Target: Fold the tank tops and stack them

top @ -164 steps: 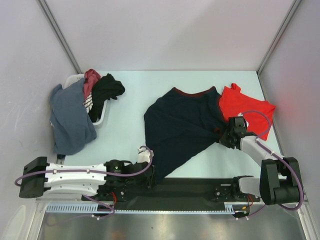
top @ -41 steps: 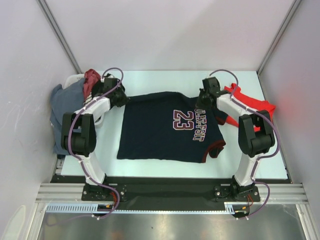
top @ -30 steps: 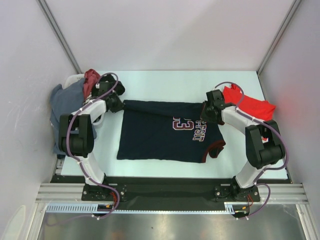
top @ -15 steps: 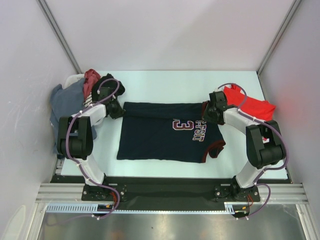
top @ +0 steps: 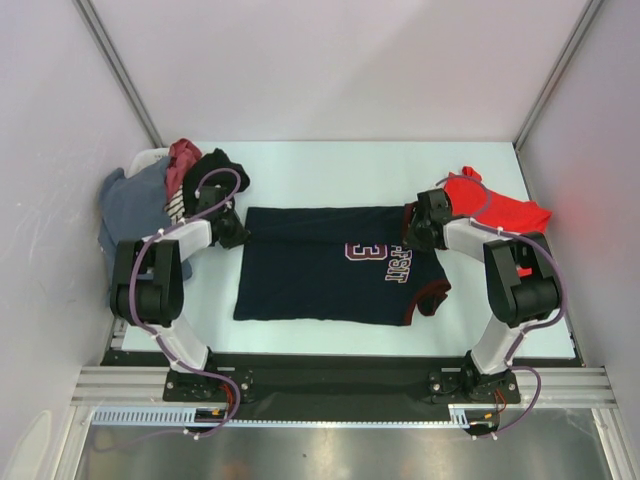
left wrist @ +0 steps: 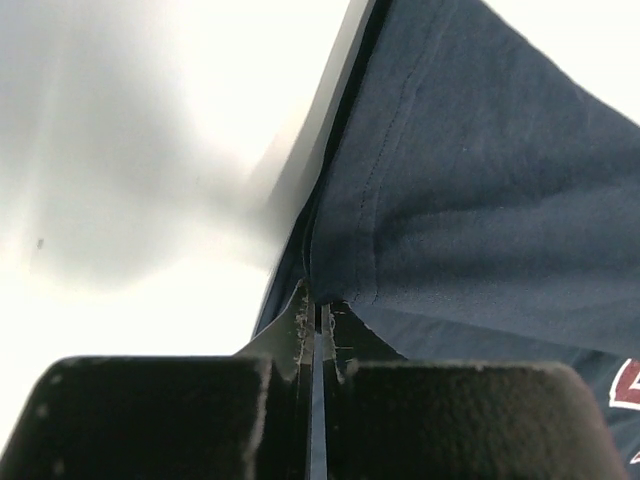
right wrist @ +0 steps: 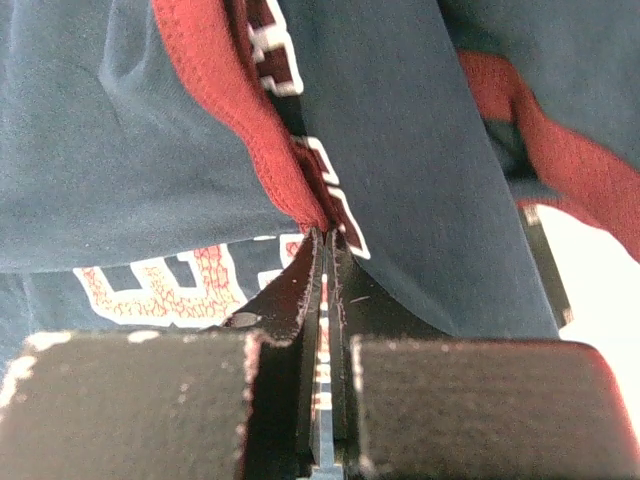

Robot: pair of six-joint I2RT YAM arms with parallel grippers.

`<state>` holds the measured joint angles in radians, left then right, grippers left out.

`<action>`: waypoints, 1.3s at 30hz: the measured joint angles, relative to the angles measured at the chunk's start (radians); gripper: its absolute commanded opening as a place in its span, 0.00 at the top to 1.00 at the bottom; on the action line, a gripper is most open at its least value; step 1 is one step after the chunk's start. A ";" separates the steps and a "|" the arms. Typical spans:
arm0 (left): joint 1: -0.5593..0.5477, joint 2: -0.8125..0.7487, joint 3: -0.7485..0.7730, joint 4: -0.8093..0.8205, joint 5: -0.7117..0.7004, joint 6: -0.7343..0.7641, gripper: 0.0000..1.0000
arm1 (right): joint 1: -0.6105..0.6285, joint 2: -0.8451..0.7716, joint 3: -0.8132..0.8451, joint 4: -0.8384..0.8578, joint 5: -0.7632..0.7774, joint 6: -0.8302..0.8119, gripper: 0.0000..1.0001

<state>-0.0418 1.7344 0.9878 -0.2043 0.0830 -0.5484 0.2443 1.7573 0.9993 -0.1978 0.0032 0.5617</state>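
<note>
Top external view: the navy tank top lies mid-frame on the bench, far edge doubled over, my left jaws and right jaws each pinching a corner. Upper right, the red tank top sits crumpled; nothing stacked yet.

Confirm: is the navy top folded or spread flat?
Partly folded: navy top has its far edge doubled over its number; left gripper and right gripper pinch that edge.

Basket left, tank top centre, second tank top right.
</note>
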 measured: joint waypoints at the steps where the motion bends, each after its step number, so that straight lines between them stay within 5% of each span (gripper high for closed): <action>1: 0.000 -0.012 -0.016 -0.001 0.001 0.000 1.00 | 0.000 -0.010 -0.010 0.004 0.000 0.004 1.00; 15: 0.000 -0.041 -0.031 -0.031 0.013 0.001 1.00 | 0.010 -0.183 -0.064 -0.024 0.013 0.006 1.00; 36: 0.000 -0.083 -0.002 -0.137 0.049 0.001 1.00 | 0.016 -0.187 -0.120 -0.028 0.013 0.003 1.00; 39: 0.000 -0.083 -0.002 -0.161 0.028 0.003 0.96 | 0.023 -0.188 -0.137 -0.028 0.012 0.003 0.92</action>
<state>-0.0414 1.6512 0.9859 -0.3649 0.1112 -0.5457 0.2668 1.5696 0.8619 -0.2260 0.0154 0.5644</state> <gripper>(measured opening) 0.017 0.030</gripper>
